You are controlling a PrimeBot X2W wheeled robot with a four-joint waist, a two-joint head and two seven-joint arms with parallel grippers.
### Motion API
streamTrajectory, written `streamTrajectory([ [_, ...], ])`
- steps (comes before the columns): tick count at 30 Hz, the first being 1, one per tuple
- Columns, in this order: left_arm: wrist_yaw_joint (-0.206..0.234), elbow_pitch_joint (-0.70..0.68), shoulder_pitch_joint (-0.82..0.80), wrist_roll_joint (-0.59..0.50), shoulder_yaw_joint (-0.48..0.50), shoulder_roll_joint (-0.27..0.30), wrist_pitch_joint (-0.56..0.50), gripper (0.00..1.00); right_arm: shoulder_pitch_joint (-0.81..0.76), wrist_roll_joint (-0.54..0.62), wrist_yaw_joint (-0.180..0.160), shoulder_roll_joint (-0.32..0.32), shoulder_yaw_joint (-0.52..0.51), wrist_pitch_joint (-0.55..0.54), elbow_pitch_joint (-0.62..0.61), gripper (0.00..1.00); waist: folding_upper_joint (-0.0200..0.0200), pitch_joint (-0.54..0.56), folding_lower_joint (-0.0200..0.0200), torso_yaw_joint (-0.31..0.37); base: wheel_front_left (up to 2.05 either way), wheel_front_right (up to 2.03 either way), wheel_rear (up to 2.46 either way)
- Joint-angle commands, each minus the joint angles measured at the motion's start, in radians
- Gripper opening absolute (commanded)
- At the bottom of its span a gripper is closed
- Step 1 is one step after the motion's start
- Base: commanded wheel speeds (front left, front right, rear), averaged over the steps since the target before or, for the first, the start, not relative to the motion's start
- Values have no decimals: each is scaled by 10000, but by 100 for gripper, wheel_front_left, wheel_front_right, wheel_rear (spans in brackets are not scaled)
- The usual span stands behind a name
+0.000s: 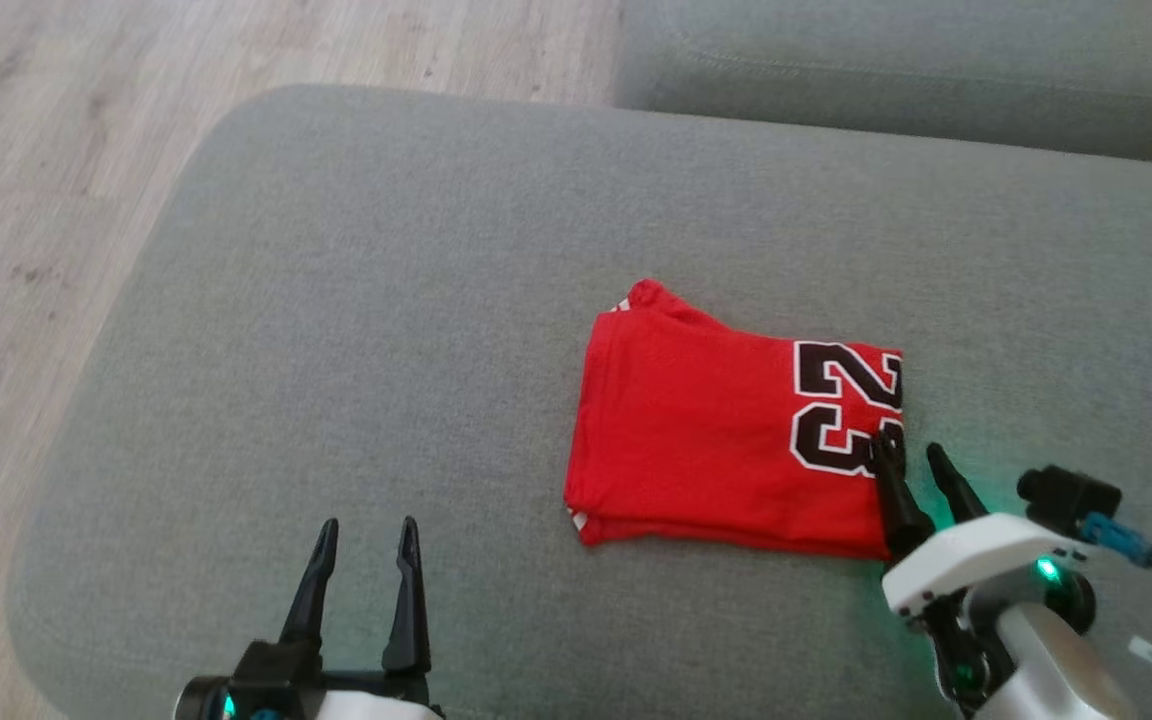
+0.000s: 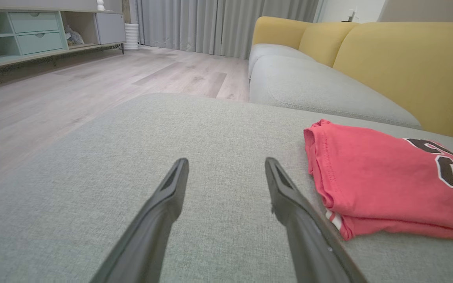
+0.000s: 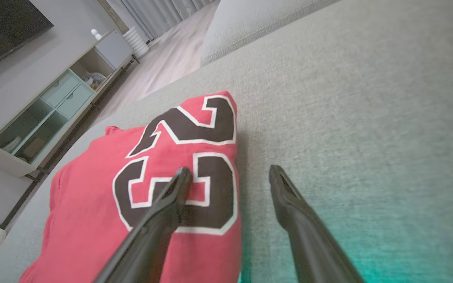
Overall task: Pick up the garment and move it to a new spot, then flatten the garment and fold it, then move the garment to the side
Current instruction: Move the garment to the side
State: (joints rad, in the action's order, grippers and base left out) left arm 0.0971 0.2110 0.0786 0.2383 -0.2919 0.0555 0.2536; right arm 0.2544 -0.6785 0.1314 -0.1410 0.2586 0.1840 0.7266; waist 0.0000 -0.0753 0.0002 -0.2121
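At your left, the left gripper [image 1: 368,523] hovers over bare grey sofa cushion [image 1: 336,300], fingers spread and holding nothing. Right of centre, the red number 23 jersey [image 1: 706,440] lies on the cushion as a neat layered rectangle, so flattening and folding look done to you. At its right edge, the right gripper [image 1: 910,446] is spread and empty, one finger over the printed number, the other over the cushion. What's left, by the look of it, is moving the jersey aside.
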Motion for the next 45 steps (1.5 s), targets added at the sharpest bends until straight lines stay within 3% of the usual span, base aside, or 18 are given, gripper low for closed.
streamTrajectory([
  [1, 63, -340, -391, 110, 245, -53, 82, 100, 369, -171, -7, -131, 296, -14, -172, 100, 0, -78, -2, -63, 0, 0, 0],
  [2, 77, -350, -407, 175, 243, -53, 82, 100, 478, -396, -7, -130, 434, -43, -70, 91, 0, -105, -2, -67, 0, 0, 0],
  [3, 90, -355, -428, 189, 234, -53, 82, 100, 578, -582, -7, -152, 581, -52, 15, 38, 0, -129, -2, -65, 0, 0, 0],
  [4, 106, -355, -450, 191, 223, -53, 82, 100, 664, -758, -7, -179, 738, -69, 78, 0, 0, -153, -2, -59, 0, 0, 0],
  [11, 188, -372, -555, 190, 277, -53, 82, 100, 975, -1756, -7, -755, 1372, 263, -41, 0, 0, -247, -2, 247, 0, 0, 0],
  [20, 146, -482, -709, 3, 399, -53, 82, 100, 1802, -1269, -7, -2768, 1665, 654, -311, 0, 0, -817, -2, 1281, 0, 0, 0],
  [32, 57, -500, -1711, -303, 257, -53, 82, 100, 3714, 195, -7, -5004, 683, 767, -261, 0, 0, -2180, -2, 2199, 0, 0, 0],
  [41, 154, -664, -2331, -84, 72, -53, 82, 100, 4547, 1239, -7, -5753, -678, 752, 680, 0, 0, -2863, -2, 2456, 0, 0, 0],
  [42, 172, -674, -2370, -76, 74, -53, 82, 100, 4549, 1405, -7, -5759, -854, 718, 886, 23, 0, -2876, -2, 2476, 0, 0, 0],
  [43, 190, -691, -2404, -77, 81, -53, 82, 100, 4568, 1569, -7, -5747, -1066, 704, 1108, 67, 0, -2885, -2, 2501, 0, 0, 0],
  [44, 209, -711, -2435, -83, 91, -53, 82, 100, 4610, 1777, -7, -5725, -1308, 707, 1342, 100, 0, -2888, -2, 2524, 0, 0, 0],
  [45, 226, -722, -2459, -99, 100, -53, 82, 100, 4651, 2022, -7, -5681, -1533, 715, 1544, 100, 0, -2875, -2, 2543, 0, 0, 0],
])
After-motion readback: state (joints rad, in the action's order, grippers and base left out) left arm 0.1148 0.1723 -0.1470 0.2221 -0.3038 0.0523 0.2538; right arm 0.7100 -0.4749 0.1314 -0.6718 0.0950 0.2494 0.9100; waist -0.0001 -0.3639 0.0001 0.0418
